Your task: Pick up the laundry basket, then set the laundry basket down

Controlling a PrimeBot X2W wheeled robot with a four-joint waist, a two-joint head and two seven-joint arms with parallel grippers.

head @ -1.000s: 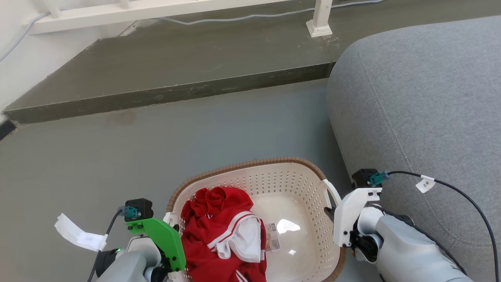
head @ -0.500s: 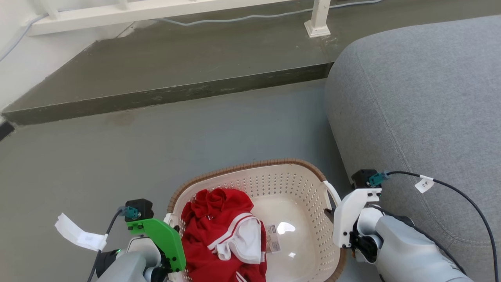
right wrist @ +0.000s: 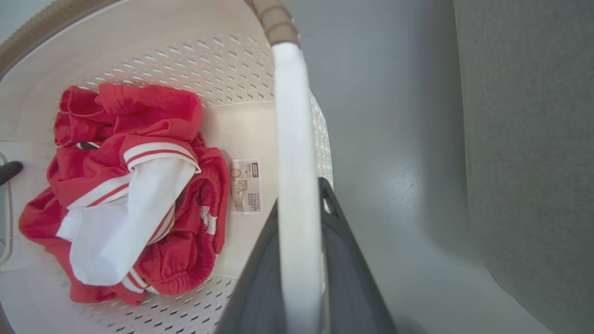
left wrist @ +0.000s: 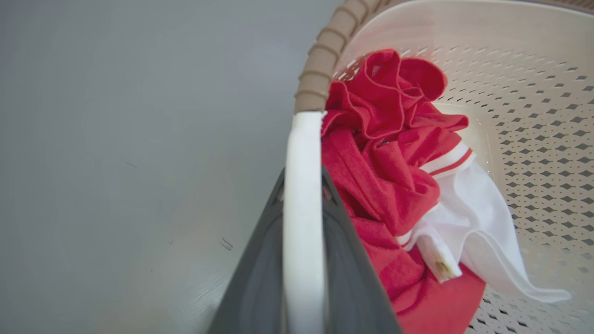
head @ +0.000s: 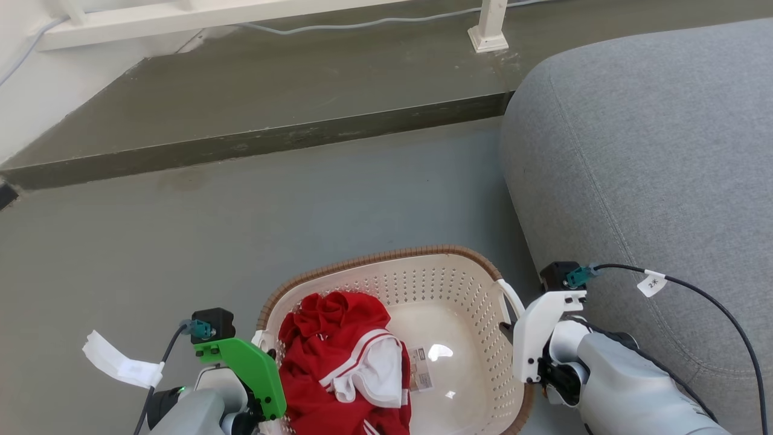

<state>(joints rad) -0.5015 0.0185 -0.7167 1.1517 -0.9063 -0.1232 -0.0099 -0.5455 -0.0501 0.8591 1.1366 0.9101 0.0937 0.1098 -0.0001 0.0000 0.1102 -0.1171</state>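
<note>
1. The left gripper (left wrist: 301, 183) has its two dark fingers pressed against either side of the basket's white left handle (left wrist: 301, 139), pinching it.
2. The right gripper (right wrist: 299, 197) pinches the white right handle (right wrist: 290, 116) in the same way, one finger on each side.
3. The laundry basket (head: 386, 257) hangs between the two arms just in front of the robot, over the grey floor (head: 241, 241). It sits close beside the grey sofa (head: 652, 151). Whether its base touches the floor cannot be told.
4. Inside it, a red and white garment (head: 338, 356) lies heaped toward the left handle, and a small label (head: 421, 365) lies on the bare bottom.
5. Judged from this, the grasp is made and the pick-up or carry is in hand; setting down is not yet done.
6. The next move probably calls for both arms to travel together and level, so that the load does not slide and neither handle twists out of its pinch. It also needs to keep clear of the sofa.
7. Farther off, a raised dark step (head: 272, 90) crosses the floor. On it stand a white post (head: 488, 30) and a pale cable (head: 362, 24).
8. Against the picture of a second ago, the step, the post and the sofa edge sit slightly higher and more to the left. The basket and both grippers keep nearly the same places, so the camera has shifted and the grip is unchanged.
</note>
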